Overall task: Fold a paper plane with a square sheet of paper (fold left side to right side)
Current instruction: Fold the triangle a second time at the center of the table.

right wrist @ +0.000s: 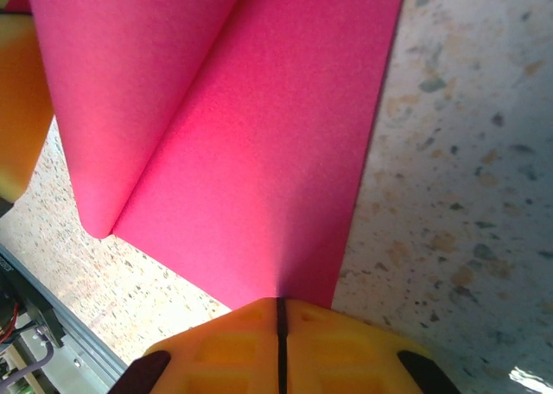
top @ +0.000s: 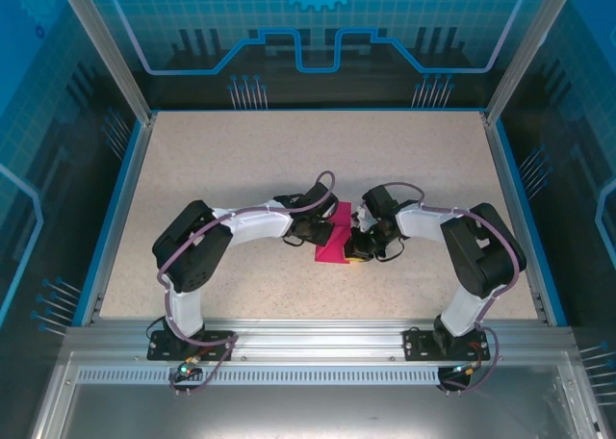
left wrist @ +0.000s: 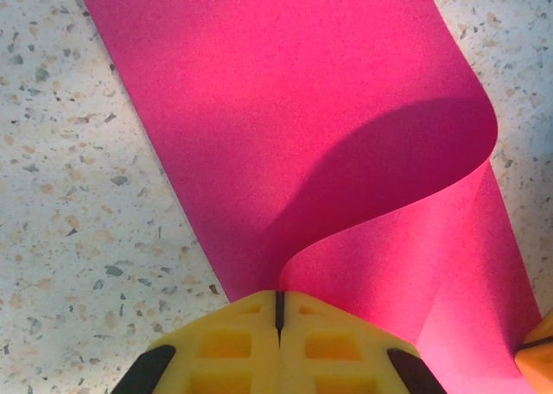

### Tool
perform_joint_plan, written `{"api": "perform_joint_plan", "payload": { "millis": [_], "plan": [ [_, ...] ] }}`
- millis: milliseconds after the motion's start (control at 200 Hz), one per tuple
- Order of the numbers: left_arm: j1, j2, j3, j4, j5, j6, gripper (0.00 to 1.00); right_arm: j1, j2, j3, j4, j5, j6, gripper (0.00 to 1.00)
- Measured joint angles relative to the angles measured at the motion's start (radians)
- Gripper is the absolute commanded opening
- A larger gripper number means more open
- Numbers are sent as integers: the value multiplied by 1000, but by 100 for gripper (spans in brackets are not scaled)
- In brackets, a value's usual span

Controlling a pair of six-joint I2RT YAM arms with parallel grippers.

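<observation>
Pinching thin magenta-pink square sheet of paper [top: 332, 246] at centre of speckled table [top: 241, 160], jaws closed on it: left gripper [left wrist: 278, 306] to curl flap rightward, right gripper [right wrist: 280, 314] seemingly to anchor opposite edge.

A speckled beige table top [top: 289, 160] has a blue border [top: 114, 218] on its left, far and right edges. An aluminium rail [top: 318, 338] spans its near edge. Blue-tinted enclosure panels [top: 318, 35] stand around it.
</observation>
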Motion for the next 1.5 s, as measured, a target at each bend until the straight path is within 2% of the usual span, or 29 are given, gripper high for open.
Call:
{"api": "perform_joint_plan", "payload": {
  "millis": [1501],
  "plan": [
    [0,21,6,-3,-45,3,0,5,11,16,-18,-1,-15,10]
  ]
}}
